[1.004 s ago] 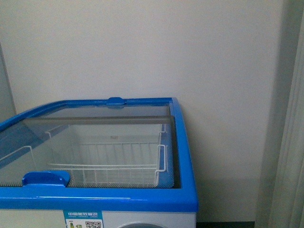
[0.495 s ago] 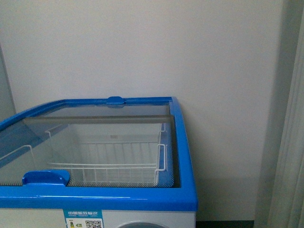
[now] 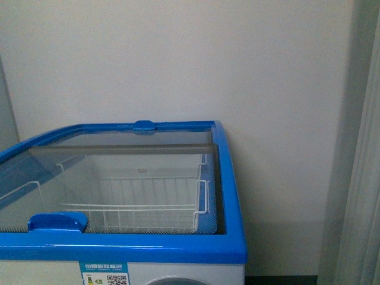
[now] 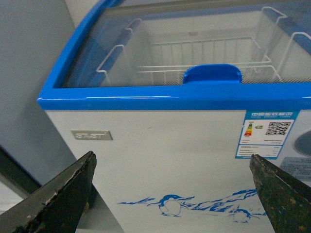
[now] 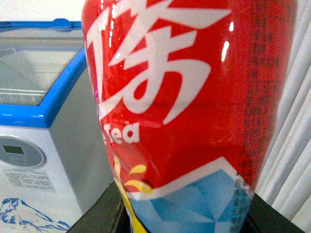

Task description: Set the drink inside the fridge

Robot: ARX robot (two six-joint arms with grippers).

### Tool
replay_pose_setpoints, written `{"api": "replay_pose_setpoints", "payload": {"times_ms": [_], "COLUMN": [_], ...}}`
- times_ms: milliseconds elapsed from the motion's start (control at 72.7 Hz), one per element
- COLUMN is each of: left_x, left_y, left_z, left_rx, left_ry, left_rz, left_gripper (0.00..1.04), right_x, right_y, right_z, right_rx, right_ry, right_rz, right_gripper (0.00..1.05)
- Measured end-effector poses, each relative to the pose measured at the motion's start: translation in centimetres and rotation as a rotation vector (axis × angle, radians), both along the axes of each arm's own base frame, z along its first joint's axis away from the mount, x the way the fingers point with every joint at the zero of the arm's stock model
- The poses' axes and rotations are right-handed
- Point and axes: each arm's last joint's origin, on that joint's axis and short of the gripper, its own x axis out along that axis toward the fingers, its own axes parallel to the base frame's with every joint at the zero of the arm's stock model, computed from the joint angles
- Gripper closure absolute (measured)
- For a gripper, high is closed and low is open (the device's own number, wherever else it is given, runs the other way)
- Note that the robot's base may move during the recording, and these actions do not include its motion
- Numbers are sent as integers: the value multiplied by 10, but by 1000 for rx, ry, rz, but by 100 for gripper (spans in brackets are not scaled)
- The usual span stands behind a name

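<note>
Evidently the right tool [image 5: 182, 221] is clamped on the drink [image 5: 184, 97], carrying it. The left tool [image 4: 170, 194], spread apart and empty, faces the fridge [image 4: 146, 99], presumably to slide its lid handle [image 4: 212, 74].

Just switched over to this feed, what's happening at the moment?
The right gripper is clamped on the drink, whose red label fills its wrist view. The left gripper hangs open and empty, facing the front of the fridge. The glass lid appears to cover the wire basket, and the drink is not yet inside.
</note>
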Motion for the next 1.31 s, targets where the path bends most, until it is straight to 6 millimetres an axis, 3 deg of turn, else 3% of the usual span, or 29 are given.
{"api": "replay_pose_setpoints", "payload": {"times_ms": [784, 1307], "left_x": [69, 110], "left_y": [16, 11], "left_z": [-6, -13], "left_rx": [185, 271], "left_ry": [117, 146], "left_rz": [-60, -56], "left_gripper": [8, 8], "right_x": [0, 0], "right_y": [0, 0], "right_z": [0, 0], "right_rx": [0, 0], "right_ry": [0, 0], "right_rz": [0, 0], "right_gripper": [68, 68]}}
